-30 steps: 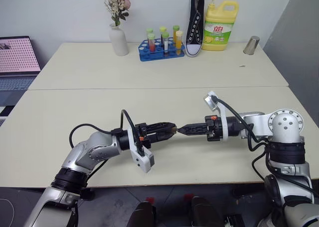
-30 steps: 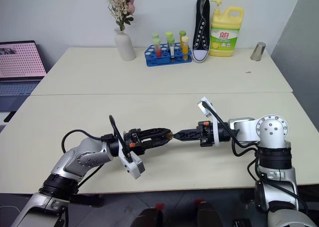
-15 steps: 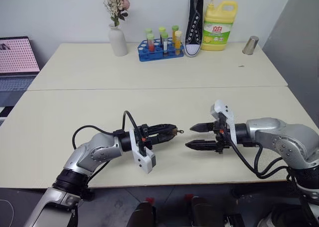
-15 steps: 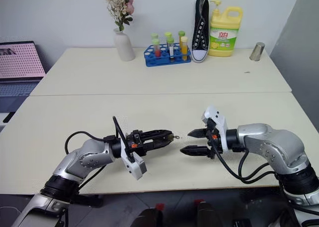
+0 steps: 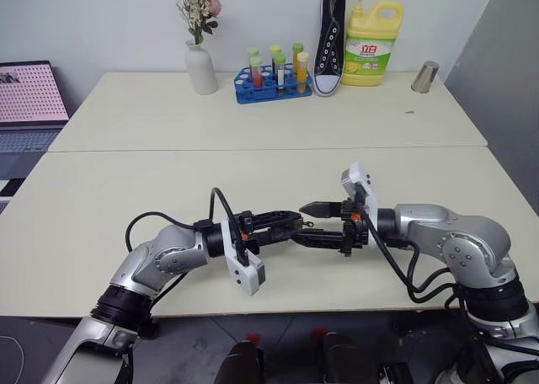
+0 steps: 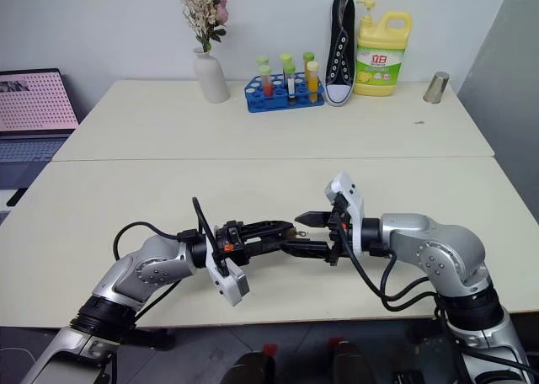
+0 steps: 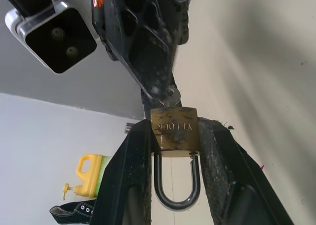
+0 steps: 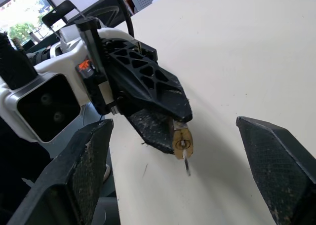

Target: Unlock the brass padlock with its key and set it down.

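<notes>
— Above the counter's (image 5: 101,190) near edge, the left pincer (image 7: 174,136) is pinching the brass padlock (image 7: 174,129), key (image 8: 185,161) sticking out.
— It's looking small, rigid, slippery; the spread right pincer (image 5: 313,224) is needing the key's bow.

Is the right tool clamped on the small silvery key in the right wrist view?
No: its black fingers stand wide apart, with the small silvery key untouched in the brass padlock.
</notes>
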Available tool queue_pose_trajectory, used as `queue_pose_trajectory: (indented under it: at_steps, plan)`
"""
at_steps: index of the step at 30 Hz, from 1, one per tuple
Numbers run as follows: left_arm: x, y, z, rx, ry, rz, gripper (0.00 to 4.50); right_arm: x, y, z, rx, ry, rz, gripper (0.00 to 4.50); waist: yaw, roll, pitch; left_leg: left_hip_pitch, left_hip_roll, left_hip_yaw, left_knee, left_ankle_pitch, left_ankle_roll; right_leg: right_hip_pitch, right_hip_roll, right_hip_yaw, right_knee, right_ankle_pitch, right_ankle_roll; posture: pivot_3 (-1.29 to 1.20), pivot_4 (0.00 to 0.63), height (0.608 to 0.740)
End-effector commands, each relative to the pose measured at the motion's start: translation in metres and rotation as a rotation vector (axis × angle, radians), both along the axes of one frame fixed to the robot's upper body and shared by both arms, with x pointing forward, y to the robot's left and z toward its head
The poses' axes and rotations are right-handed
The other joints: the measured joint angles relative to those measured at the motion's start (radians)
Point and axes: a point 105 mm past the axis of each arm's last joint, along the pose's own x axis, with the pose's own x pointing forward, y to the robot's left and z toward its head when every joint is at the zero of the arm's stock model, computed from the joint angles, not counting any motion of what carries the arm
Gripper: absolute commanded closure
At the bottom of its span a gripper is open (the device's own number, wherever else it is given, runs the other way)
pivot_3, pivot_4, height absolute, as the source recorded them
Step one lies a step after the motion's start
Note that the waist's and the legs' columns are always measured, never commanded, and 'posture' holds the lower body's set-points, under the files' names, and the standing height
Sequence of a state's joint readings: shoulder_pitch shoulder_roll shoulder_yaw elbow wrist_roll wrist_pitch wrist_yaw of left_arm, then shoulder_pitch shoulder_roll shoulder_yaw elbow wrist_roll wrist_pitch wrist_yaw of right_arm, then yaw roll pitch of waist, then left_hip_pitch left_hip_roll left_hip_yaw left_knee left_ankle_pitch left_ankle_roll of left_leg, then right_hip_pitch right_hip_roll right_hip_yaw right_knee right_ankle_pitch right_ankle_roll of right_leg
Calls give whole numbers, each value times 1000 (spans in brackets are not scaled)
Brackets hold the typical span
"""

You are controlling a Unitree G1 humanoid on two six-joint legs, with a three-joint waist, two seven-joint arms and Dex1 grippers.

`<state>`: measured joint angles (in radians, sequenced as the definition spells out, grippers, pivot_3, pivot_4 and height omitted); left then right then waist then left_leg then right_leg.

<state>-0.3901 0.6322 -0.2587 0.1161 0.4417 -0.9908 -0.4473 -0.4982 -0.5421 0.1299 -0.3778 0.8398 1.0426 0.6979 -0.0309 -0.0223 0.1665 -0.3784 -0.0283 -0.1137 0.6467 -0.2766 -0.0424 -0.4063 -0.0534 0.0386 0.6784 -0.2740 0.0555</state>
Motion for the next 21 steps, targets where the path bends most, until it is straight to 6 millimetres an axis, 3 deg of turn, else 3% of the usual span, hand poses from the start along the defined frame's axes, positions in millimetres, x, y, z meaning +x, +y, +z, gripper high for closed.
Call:
queue_pose_trajectory:
  at_steps: [1, 2, 5, 14, 21]
  plan:
    - [-2, -3, 11, -35, -28, -22, 3532, 6, 3, 6, 2, -41, -2, 331, 0, 0, 0, 0, 0, 0, 0, 0, 0, 0, 0, 0, 0, 0, 0, 0, 150, 740]
    - [-2, -3, 11, -36, -27, -21, 3532, 6, 3, 5, 1, -43, -3, 331, 0, 0, 0, 0, 0, 0, 0, 0, 0, 0, 0, 0, 0, 0, 0, 0, 150, 740]
    - [-3, -3, 11, -35, -25, -21, 3532, 8, 3, 6, 7, -44, -5, 991, -1, 0, 0, 0, 0, 0, 0, 0, 0, 0, 0, 0, 0, 0, 0, 0, 150, 740]
    - [-4, -1, 8, -29, -14, -20, 3532, 8, 4, 7, 23, -41, 9, 4308, -1, 0, 0, 0, 0, 0, 0, 0, 0, 0, 0, 0, 0, 0, 0, 0, 150, 740]
    - [-4, 0, 4, -18, 1, -16, 3532, 7, 5, 8, 27, -45, 22, 4352, -1, 0, 0, 0, 0, 0, 0, 0, 0, 0, 0, 0, 0, 0, 0, 0, 150, 740]
